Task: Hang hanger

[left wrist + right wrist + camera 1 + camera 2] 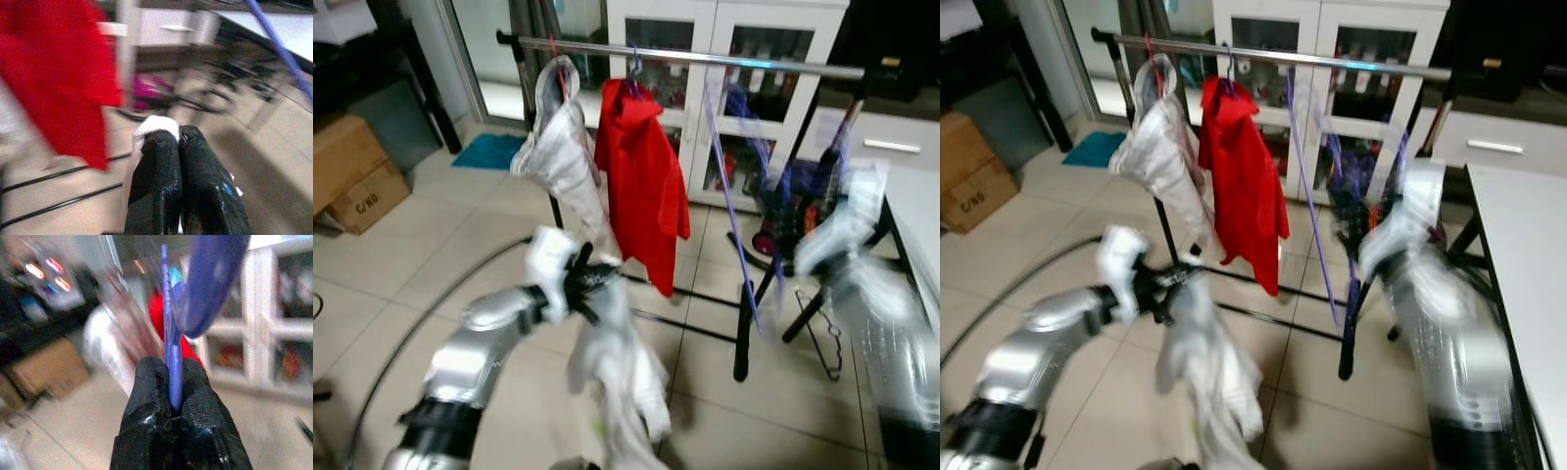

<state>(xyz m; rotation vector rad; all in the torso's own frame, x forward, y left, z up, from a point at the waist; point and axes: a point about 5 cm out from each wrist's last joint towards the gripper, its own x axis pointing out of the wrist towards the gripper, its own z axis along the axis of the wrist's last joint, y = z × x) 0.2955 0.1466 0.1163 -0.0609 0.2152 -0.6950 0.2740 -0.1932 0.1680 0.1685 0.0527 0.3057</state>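
- Closest to the camera, the left gripper (579, 284) is clenched on a white garment (617, 377), which droops limp from the fingers towards the floor.
- Off to the right, the right gripper (172, 399) is clamped on a purple hanger (171, 347), pinching its thin bar between both pads; the arm is blurred, so it is probably moving.
- That hanger is held up just below the rail (724, 61) of the clothes rack, to the right of a red garment (641, 176) and another white garment (558, 147) already hanging there.
- By its look the hanger is light, stiff plastic, thin and fairly slick, so it could twist in a pinch grip; holding near the neck should steady the hook.
- The white cloth is soft and floppy and will swing.
- Pale tiled floor (460, 255) lies underfoot, with a cardboard box (352, 171) at left, a white glass-fronted cabinet (734, 39) behind the rack and a white table (1518, 255) at right.
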